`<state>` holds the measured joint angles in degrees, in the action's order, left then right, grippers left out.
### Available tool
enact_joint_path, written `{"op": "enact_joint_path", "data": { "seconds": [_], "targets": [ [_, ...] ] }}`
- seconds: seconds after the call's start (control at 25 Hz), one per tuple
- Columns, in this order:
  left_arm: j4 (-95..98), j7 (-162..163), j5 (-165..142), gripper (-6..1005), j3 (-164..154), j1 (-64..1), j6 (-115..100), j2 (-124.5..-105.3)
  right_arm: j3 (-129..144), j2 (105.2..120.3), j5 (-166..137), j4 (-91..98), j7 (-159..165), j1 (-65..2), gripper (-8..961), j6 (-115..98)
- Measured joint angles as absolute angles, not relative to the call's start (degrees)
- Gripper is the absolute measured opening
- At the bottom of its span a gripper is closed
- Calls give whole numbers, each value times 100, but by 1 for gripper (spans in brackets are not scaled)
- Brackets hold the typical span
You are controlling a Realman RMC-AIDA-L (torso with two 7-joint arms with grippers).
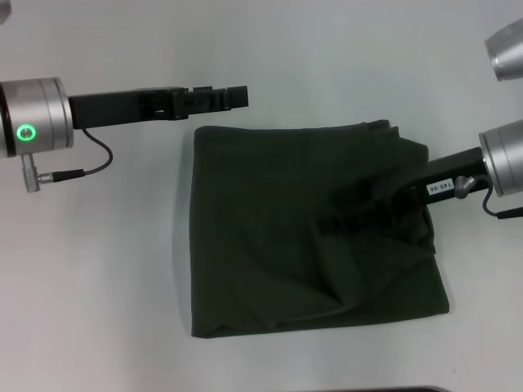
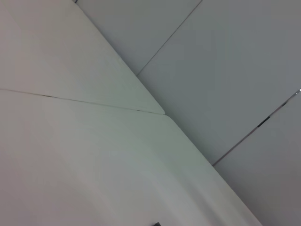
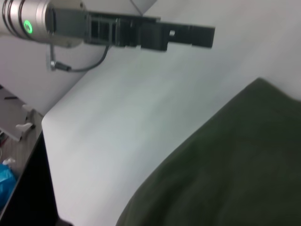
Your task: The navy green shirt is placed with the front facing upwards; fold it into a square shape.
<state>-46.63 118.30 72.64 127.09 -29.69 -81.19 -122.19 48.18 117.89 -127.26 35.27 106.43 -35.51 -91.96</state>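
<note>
Lying folded on the white table [image 1: 98,269], the navy green shirt [image 1: 278,237] forms a rough square with plain green cloth uppermost and a bunched ridge running across its right half. In the head view the right gripper [image 1: 351,214] reaches in from the right and moves low over that ridge; its dark fingers merge with the fabric, so I cannot tell whether the jaws are apart, closed, or pinching cloth. The left gripper [image 1: 233,96] hangs over bare table just beyond the shirt's far left corner, not touching it, its fingers open but seen edge-on as a single narrow bar with nothing between them.

From the right wrist view comes what the head view lacks: a side look at the left gripper [image 3: 197,36], slim but open, raised above the tabletop [image 3: 117,122], and the shirt's edge [image 3: 235,165] lying flat with one corner pointing toward it. Past the table edge, a dark floor and a blue object [image 3: 7,181] show.

Only pale table panels [image 2: 70,160] and their seams appear from the left wrist view, no shirt and no fingers.
</note>
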Motion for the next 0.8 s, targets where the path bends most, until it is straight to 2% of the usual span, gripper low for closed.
{"op": "enact_joint_path", "data": {
  "seconds": [0.44,0.64,0.76,0.8],
  "targets": [
    [-4646,11829,7259,919,12701,-2979,-8121,-12197,4957,11724,-12794,3488,10898,-3509,812,-9152],
    [-4648,11824,7259,919,12700,-2973,-8121,-12190,4957,11727,-12797,3489,10900,-3528,576,-9146],
    [-4648,11820,7259,919,12702,-2962,-8121,-12190,4957,11728,-12797,3489,10901,-3529,324,-9143],
    [-4645,11819,7259,919,12705,-2960,-8121,-12189,4957,11728,-12797,3489,10901,-3526,289,-9144]
  ]
}}
